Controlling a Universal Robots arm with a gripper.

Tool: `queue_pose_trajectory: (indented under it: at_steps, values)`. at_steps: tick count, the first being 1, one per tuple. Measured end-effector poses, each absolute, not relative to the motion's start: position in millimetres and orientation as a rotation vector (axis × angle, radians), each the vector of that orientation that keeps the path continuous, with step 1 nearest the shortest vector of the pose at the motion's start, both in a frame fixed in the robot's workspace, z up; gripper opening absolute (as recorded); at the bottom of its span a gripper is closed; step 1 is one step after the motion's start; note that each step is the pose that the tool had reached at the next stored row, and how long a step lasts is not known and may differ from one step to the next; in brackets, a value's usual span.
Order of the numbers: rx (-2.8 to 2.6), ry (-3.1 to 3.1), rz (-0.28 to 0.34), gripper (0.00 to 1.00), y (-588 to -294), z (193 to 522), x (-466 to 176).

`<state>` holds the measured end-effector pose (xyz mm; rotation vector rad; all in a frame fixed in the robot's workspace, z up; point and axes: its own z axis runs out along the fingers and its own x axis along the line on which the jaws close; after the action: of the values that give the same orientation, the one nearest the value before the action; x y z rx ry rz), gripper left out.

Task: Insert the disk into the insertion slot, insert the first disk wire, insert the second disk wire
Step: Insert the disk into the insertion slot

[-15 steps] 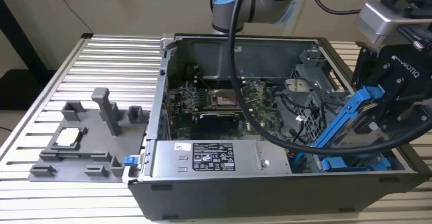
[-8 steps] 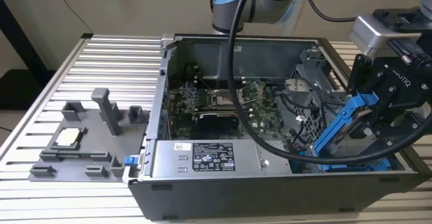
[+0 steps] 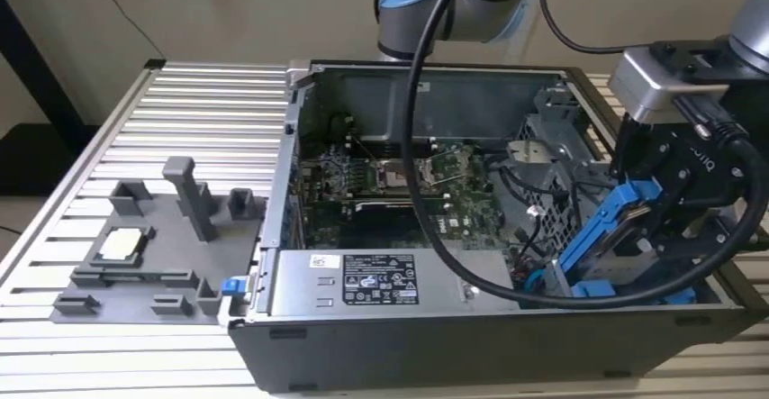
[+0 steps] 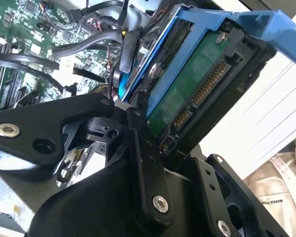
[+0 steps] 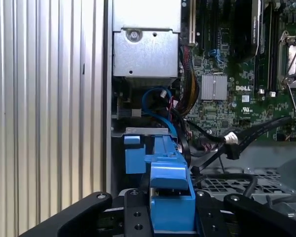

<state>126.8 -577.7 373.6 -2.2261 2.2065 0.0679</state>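
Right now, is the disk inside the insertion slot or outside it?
Not seated. The gripper holds the disk steeply tilted, its upper end above the case.

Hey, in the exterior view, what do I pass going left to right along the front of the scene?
Grey fixture plate with upright posts → power-supply box with a white sticker → disk in its blue carrier, tilted.

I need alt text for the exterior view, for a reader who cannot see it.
A robot arm's black tool holds the disk in its blue carrier, tilted, at the exterior view's right end of an open computer case. The case sits on a ribbed metal table, beside grey fixtures.
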Motion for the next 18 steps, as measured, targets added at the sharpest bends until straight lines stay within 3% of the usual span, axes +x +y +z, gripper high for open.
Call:
queue_pose_trajectory:
  at_steps: [13, 15, 16, 18]
  values:
    - [-2.226, 2.204, 0.071, 0.33, -577.3, 360.8, 126.9]
    - [-2.226, 2.204, 0.070, 0.34, -577.4, 360.8, 126.8]
    - [-2.226, 2.204, 0.070, 0.40, -577.4, 360.9, 126.8]
    - [-2.226, 2.205, 0.070, 0.40, -577.5, 361.5, 126.8]
